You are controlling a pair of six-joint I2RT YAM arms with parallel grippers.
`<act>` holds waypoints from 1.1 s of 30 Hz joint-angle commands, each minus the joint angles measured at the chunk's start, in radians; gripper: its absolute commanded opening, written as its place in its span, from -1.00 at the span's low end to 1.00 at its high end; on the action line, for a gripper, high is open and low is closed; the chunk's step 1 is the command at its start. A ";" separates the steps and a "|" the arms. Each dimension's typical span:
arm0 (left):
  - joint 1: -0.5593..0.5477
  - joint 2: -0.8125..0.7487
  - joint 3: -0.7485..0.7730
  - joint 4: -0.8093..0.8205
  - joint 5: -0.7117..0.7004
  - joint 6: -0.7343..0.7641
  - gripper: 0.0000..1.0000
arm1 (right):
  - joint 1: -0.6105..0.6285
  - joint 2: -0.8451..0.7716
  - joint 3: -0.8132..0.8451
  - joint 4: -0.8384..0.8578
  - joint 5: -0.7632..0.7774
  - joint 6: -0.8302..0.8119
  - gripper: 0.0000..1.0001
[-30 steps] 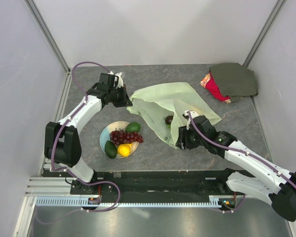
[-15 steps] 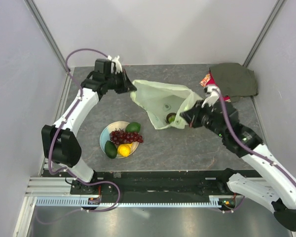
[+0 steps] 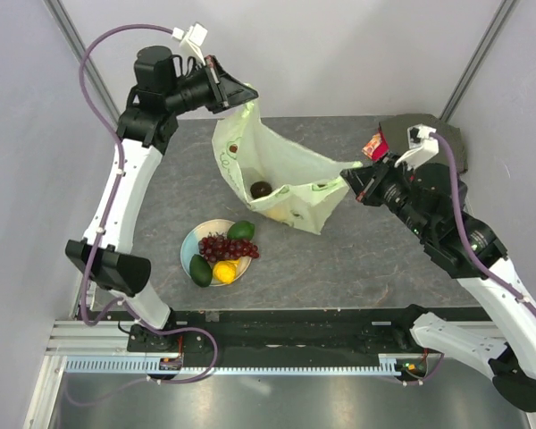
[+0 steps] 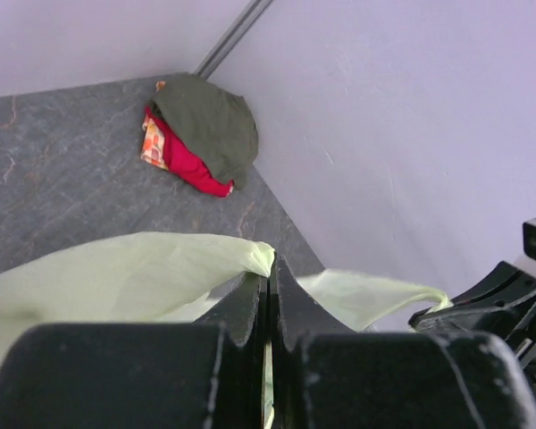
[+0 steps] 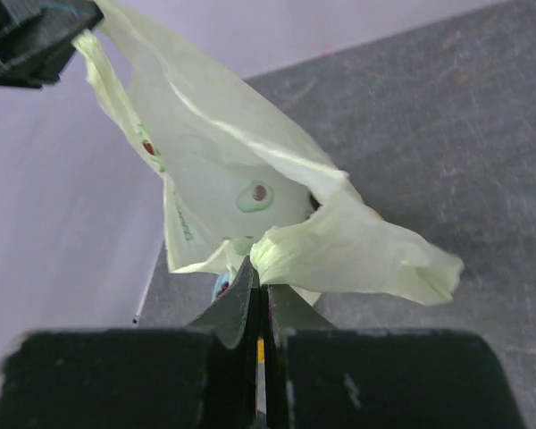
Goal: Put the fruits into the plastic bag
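Hanging mid-scene, the bag (image 3: 290, 174) is sagging between left gripper (image 3: 241, 96) and right gripper (image 3: 347, 181), each pinching its thin film. Pulling harder is likely risking a tear or slip, spilling the dark fruit (image 3: 261, 189) inside; grapes (image 3: 228, 246) are lying on the near-left plate (image 3: 187, 251).

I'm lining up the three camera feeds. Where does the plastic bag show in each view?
Top external: the plastic bag is at centre, stretched between the left end effector and the right end effector.
Left wrist: lower half, pinched by the closed left end effector.
Right wrist: middle of the picture, its edge pinched at the bottom.
Shared landmark: the left end effector, which also shows at the right wrist view's top left.
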 commanded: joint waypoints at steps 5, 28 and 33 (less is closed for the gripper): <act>0.002 0.191 -0.031 -0.076 0.030 0.112 -0.97 | -0.001 -0.021 -0.213 0.008 -0.058 0.123 -1.00; -0.014 0.259 0.106 0.069 0.160 0.300 -0.97 | -0.001 -0.075 -0.043 -0.037 0.172 0.029 -1.00; -0.007 0.230 0.014 0.073 0.057 0.304 -0.65 | -0.001 -0.057 -0.080 -0.033 0.131 0.041 -1.00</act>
